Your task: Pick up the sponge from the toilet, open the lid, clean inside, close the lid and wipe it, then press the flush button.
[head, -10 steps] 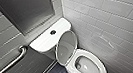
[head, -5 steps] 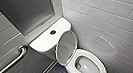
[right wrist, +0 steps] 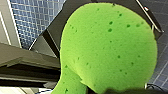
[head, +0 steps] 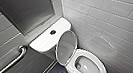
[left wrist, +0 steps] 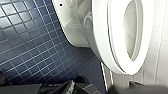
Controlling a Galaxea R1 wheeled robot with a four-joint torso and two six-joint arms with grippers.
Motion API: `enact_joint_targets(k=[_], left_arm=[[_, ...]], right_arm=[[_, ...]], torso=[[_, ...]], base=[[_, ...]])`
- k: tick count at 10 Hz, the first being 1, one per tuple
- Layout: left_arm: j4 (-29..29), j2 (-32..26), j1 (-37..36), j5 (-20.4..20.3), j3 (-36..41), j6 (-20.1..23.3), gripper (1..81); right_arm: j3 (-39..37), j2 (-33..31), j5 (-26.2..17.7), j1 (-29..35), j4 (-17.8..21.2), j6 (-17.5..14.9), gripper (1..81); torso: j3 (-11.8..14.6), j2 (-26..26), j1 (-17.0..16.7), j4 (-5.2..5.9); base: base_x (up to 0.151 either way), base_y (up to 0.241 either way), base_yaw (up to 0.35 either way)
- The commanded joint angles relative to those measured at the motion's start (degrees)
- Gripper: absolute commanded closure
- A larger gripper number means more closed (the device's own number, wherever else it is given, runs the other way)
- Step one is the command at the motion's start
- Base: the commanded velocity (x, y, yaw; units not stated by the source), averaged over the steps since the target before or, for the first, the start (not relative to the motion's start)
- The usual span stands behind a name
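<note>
The white toilet (head: 100, 63) stands in a corner with its lid (head: 66, 48) raised and leaning back against the tank. On the tank top sits the dark round flush button (head: 52, 31). In the right wrist view the bright green sponge (right wrist: 107, 47) looms large and close, and my right gripper (right wrist: 100, 90) is shut on it near its narrow waist. The left wrist view looks across the toilet's seat ring (left wrist: 105, 45) and open bowl from the side. My left gripper (left wrist: 77, 87) is a dark shape at the picture's edge, open and holding nothing.
A metal grab bar (head: 10, 63) runs along the grey tiled wall left of the tank. A grey panel (head: 26, 12) hangs above the tank. Another tiled wall (head: 110, 20) stands close on the toilet's right. The floor is dark blue mosaic tile (left wrist: 30, 50).
</note>
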Motion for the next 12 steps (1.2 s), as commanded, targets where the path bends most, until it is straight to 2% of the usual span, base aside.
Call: enact_joint_targets(k=[1,4,10,12], left_arm=[[-6.7,-4.2,-6.5,3.5,3.8,0.0,1.0],[-10.9,-6.4,-10.5,3.0,6.0,-1.3,1.0],[-11.4,-5.9,-17.7,3.0,5.9,-8.1,1.0],[-11.4,-6.3,-19.7,1.7,5.8,-9.8,1.0]], right_arm=[[1.0,-1.4,-4.3,-1.3,-1.1,-0.2,81.1],[1.0,-0.8,-4.3,-1.3,-1.2,-0.1,81.1],[0.9,-0.5,-4.3,-0.8,-1.1,-0.1,81.1],[1.0,-0.5,-4.3,-1.0,-1.1,-0.2,81.1]], torso=[[0.0,0.0,0.0,0.00],[0.0,0.0,0.0,0.00],[0.0,0.0,0.0,0.00],[0.0,0.0,0.0,0.00]], base=[[0.000,0.000,0.000],[0.000,0.000,0.000],[0.000,0.000,0.000],[0.000,0.000,0.000]])
